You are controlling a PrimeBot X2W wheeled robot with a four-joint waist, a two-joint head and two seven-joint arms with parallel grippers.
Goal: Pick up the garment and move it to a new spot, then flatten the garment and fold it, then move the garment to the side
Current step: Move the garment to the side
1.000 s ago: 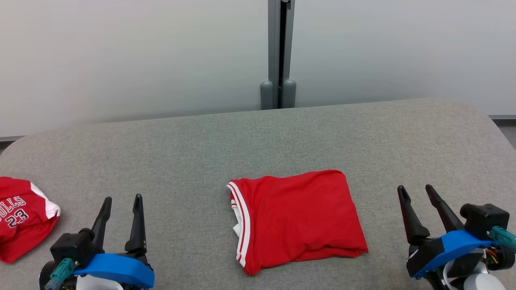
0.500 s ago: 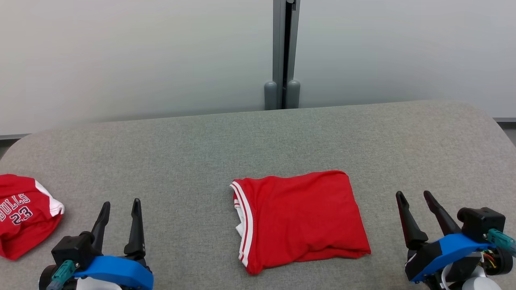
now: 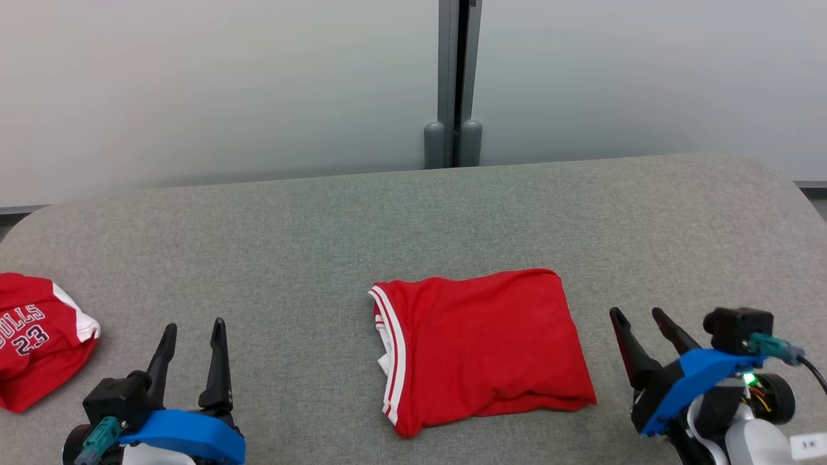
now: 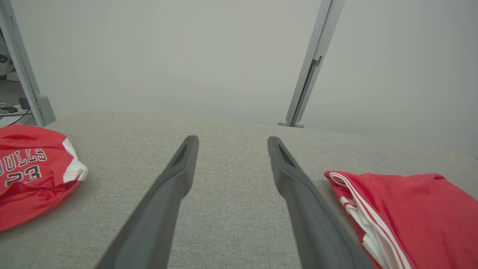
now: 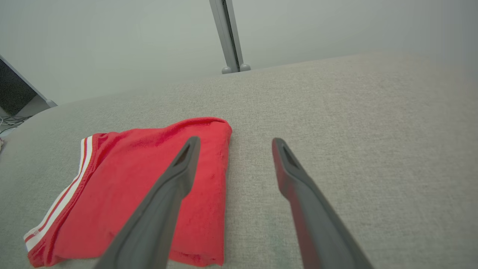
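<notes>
Folded red garment [image 3: 481,352] lies flat on the grey fabric surface [image 3: 323,219], about centre from left to right and toward the near edge. Shape is a rough rectangle. The white-striped trim runs down the garment's edge on the robot's left; the edge on the robot's right is a plain fold. The near edge is slightly rumpled.

Left gripper [image 3: 194,326]: low at the near left, fingers pointing away from the robot. Jaws stand wide, with nothing between them. It is well apart from the garment, and bare surface shows between the fingers in the left wrist view.

Right gripper [image 3: 636,313]: near right, just beside the garment's folded edge, not touching it. Jaws wide and empty. In the right wrist view one finger crosses in front of the red cloth, while the gap between the fingers shows red cloth on its left side and bare surface on its right.

A second red jersey [image 3: 39,336], with white lettering and the number 23, lies bunched at the surface's far left edge, apart from the left gripper.

A grey post [image 3: 457,77] stands behind the surface between pale wall panels.
</notes>
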